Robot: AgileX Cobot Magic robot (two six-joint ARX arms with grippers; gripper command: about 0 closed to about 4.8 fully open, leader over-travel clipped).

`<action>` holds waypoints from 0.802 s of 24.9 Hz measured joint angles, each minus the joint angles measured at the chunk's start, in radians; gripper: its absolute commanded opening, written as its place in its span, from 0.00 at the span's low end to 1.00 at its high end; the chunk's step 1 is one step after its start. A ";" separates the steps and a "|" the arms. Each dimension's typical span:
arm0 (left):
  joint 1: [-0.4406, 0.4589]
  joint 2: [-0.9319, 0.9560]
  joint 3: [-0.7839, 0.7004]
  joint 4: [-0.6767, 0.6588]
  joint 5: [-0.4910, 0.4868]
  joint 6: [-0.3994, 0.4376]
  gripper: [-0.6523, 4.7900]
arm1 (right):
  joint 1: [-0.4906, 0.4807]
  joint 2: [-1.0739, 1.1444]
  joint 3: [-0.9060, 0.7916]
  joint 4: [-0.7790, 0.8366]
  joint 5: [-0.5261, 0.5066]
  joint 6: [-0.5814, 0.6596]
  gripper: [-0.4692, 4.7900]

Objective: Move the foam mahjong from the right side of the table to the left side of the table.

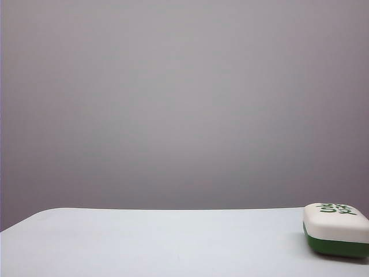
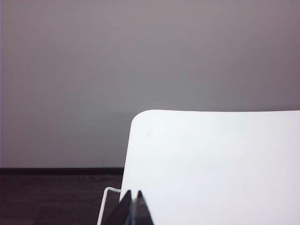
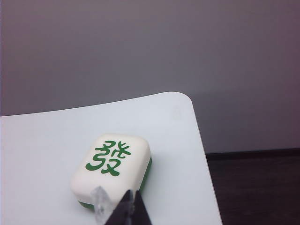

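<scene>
The foam mahjong [image 1: 336, 228] lies flat at the right edge of the white table [image 1: 161, 242], white on top with a dark green base and green characters. The right wrist view shows the foam mahjong [image 3: 112, 168] just ahead of my right gripper [image 3: 131, 193], whose two dark tips are pressed together, shut and empty, close to the block's near side. My left gripper [image 2: 132, 193] is shut too, holding nothing, over the table's [image 2: 215, 164] left corner. Neither gripper appears in the exterior view.
A plain grey wall fills the background. The table's rounded right corner [image 3: 183, 101] is just beyond the block, with dark floor [image 3: 253, 187] past the edge. A thin white frame [image 2: 104, 201] stands beside the left table edge.
</scene>
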 measured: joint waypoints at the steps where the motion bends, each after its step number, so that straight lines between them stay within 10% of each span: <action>1: 0.000 0.000 0.000 0.000 0.000 0.000 0.12 | 0.000 0.000 0.000 0.000 0.000 0.000 0.08; 10: 0.000 0.001 0.012 0.028 0.025 -0.039 0.11 | 0.000 0.000 0.000 0.009 0.000 0.005 0.08; 20: 0.000 0.188 0.339 0.083 0.034 -0.084 0.11 | 0.000 0.000 0.000 0.249 0.066 0.094 0.08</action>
